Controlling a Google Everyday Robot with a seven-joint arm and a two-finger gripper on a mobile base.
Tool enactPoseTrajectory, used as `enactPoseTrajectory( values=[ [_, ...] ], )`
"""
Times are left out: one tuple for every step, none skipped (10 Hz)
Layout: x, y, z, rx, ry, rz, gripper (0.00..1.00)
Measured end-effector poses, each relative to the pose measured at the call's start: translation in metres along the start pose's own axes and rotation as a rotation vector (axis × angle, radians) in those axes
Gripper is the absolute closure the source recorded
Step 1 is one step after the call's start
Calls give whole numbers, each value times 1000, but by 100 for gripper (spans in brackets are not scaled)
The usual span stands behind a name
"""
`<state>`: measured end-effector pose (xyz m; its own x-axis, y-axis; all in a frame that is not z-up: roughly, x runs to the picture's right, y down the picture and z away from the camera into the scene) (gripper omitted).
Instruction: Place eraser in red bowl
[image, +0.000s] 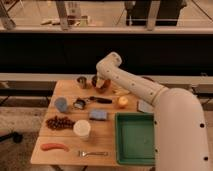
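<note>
— Where is the gripper (101, 81)?
— At the far edge of the desk (65, 137), low over the red bowl (100, 84). I cannot tell whether it grips anything.
— And the eraser?
— I cannot make it out; the arm (131, 83) covers that spot.
— What lies nearer?
— A blue sponge (98, 115), a green tray (135, 138) and an orange (122, 102).

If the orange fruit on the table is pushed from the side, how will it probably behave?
The orange fruit looks round, so it would likely roll, perhaps against the tray nearby. It is small, so probably light. The gripper is over the red bowl, apart from the fruit.
</note>
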<state>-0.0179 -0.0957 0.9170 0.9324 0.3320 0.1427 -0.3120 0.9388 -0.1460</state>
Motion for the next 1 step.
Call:
enactPoseTrajectory(
  values=[
    [-4,-2,-6,20,-10,-2,20]
  ],
)
